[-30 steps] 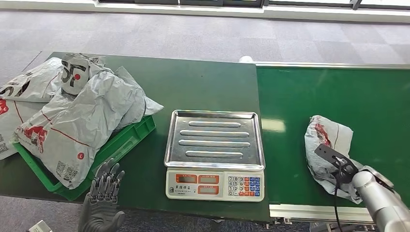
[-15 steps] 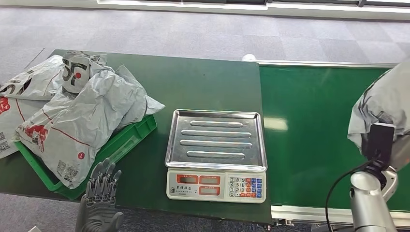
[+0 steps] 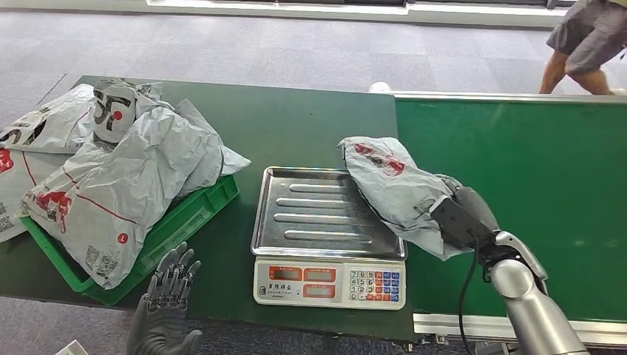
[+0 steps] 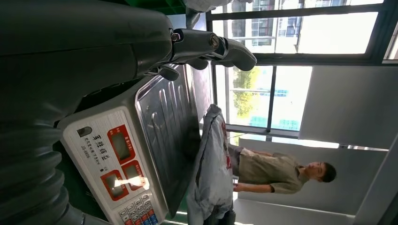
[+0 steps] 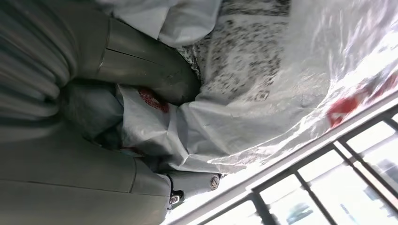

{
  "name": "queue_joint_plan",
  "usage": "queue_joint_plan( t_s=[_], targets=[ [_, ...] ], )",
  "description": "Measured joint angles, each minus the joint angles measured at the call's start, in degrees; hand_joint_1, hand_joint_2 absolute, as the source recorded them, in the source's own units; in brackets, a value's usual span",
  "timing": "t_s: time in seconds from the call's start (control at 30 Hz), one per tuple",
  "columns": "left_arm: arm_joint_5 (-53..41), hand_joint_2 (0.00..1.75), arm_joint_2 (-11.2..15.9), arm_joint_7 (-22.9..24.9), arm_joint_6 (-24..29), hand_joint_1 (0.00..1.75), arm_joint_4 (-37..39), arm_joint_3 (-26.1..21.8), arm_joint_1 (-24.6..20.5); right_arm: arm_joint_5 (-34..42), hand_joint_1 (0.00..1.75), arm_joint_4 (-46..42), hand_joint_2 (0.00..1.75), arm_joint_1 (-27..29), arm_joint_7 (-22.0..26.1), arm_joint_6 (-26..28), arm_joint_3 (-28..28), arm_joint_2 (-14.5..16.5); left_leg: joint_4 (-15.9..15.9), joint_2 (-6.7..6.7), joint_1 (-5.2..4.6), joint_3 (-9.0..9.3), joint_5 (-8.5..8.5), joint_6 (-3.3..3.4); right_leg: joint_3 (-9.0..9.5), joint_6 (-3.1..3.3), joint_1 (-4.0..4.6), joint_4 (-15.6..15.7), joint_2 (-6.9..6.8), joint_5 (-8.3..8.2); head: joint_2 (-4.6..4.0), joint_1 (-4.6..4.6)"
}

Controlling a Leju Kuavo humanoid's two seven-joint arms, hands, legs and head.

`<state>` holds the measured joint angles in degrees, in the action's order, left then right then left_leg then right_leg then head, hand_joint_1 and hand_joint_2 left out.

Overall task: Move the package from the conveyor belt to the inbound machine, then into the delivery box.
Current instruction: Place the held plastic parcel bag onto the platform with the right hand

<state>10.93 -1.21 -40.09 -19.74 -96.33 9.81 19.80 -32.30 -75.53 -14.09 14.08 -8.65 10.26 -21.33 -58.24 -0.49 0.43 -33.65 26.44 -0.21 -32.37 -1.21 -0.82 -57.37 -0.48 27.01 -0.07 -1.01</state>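
**Package carried over the scale, not yet set down**

Head view. The right hand (image 3: pixel 464 214) is clamped on the crumpled grey plastic mailer package with red print (image 3: pixel 395 191). The package is off the green conveyor belt (image 3: pixel 532 185) and hangs over the right edge of the ribbed steel weighing pan of the white electronic scale (image 3: pixel 296 211); whether it touches the pan I cannot tell. The pan otherwise holds nothing. I take the scale to be the inbound machine, so the first leg looks nearly done: release onto the pan remains, then the whole second leg to the delivery box. The shallow green plastic crate (image 3: pixel 188 218) at the left of the dark green table (image 3: pixel 310 126) already holds a heap of grey mailer bags (image 3: pixel 126 174), spilling over its rim. The left hand (image 3: pixel 168 292) hovers at the table's near edge, fingers apart, holding nothing. A person's legs (image 3: pixel 584 44) show beyond the belt.

Left wrist view. Fingers (image 4: pixel 220 47) spread, empty; the scale's keypad and pan lie beyond, the package at the pan's far edge, a person standing behind.

Right wrist view. Thumb (image 5: pixel 145 70) pressed into the package's crinkled film; grip looks firm.
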Motion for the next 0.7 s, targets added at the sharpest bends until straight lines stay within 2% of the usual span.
queue_joint_plan(
  t_s=[0.17, 0.27, 0.4, 0.57, 0.7],
  targets=[
    [-0.5, 1.75, -0.8, 0.0, -0.2, 0.0, 0.9, -0.8, -0.2, -2.9, 1.75, -2.0, 1.75, -4.7, 0.2, -2.1, 11.0, 0.4, 0.0, 0.06, 0.0, 0.02, -0.01, -0.01, -0.03, 0.03, 0.0, 0.0, 0.04, -0.02, 0.0, 0.0],
    [-0.7, 1.75, -1.2, 0.0, -0.2, 0.0, 1.3, -1.1, -0.1, -4.1, 1.75, -2.6, 1.75, -6.5, -0.9, -2.5, 15.3, 1.4, 0.0, 0.04, 0.01, 0.03, -0.01, -0.01, -0.02, 0.03, 0.01, 0.0, 0.02, -0.02, 0.0, -0.01],
    [-0.9, 1.75, -1.5, 0.0, -0.1, 0.0, 1.4, -1.2, 0.3, -4.9, 1.75, -3.0, 1.75, -7.1, -2.0, -2.5, 18.1, 2.9, 0.0, 0.01, 0.01, 0.01, -0.02, -0.02, -0.03, 0.03, 0.01, 0.0, 0.01, -0.02, 0.0, -0.01],
    [-0.8, 1.75, -1.6, 0.0, 0.0, 0.0, 1.5, -1.2, 0.4, -5.1, 1.75, -3.7, 1.75, -7.2, -2.0, -2.0, 18.8, 3.5, 0.0, 0.01, 0.0, 0.01, -0.02, -0.02, -0.04, 0.03, 0.0, 0.0, 0.01, -0.02, 0.0, -0.01],
    [-0.7, 1.75, -1.6, 0.0, 0.0, 0.0, 1.5, -1.2, 0.4, -5.4, 0.0, -4.3, 1.75, -7.1, -2.2, -2.0, 18.9, 3.6, 0.0, 0.02, 0.0, 0.01, -0.01, -0.02, -0.04, 0.03, 0.0, 0.0, 0.01, -0.02, 0.0, 0.0]
  ],
)
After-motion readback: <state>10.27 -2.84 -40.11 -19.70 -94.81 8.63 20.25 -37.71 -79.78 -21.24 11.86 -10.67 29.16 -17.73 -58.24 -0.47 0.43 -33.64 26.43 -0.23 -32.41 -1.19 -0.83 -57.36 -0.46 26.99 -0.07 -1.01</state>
